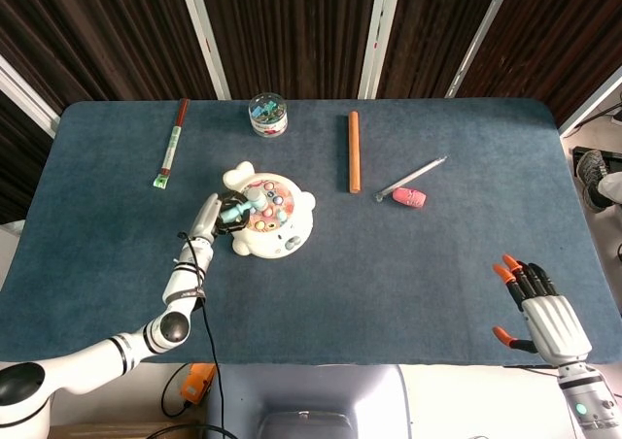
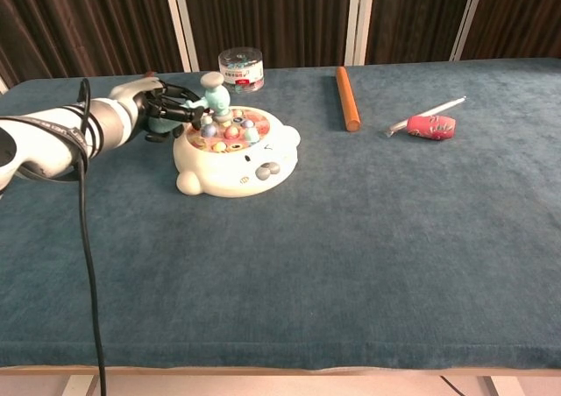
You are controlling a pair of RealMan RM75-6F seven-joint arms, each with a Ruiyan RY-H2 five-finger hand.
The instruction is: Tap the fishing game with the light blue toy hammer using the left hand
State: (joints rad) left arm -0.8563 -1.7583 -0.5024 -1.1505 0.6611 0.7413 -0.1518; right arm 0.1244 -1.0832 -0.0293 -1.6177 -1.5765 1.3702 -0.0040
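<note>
The left hand (image 2: 156, 114) is hovering just off the left edge of the fishing game (image 2: 233, 151), its dark fingers curling around the handle of the light blue toy hammer (image 2: 210, 95). The handle is running roughly level from the hand toward the robot's right, so the hammer's long axis is pointing across the toy. The hammer head, standing upright at the far end of the handle, is sitting over the left part of the game's round coloured top. Whether the head is touching the top or is a little above it cannot be told from either view. In the head view the left hand (image 1: 220, 214) is showing beside the white toy (image 1: 273, 218) with the hammer (image 1: 246, 205) reaching in over it.

The game is lying on the blue bench (image 2: 368, 238), left of centre and toward the far side. It lies directly to the right of the left hand, so a tap looks to need only a short downward tilt of the hammer head.

The right hand (image 1: 540, 311) is hovering near the bench's near right corner, fingers spread and holding nothing, well apart from the game. The left hand is far the nearer one.
</note>
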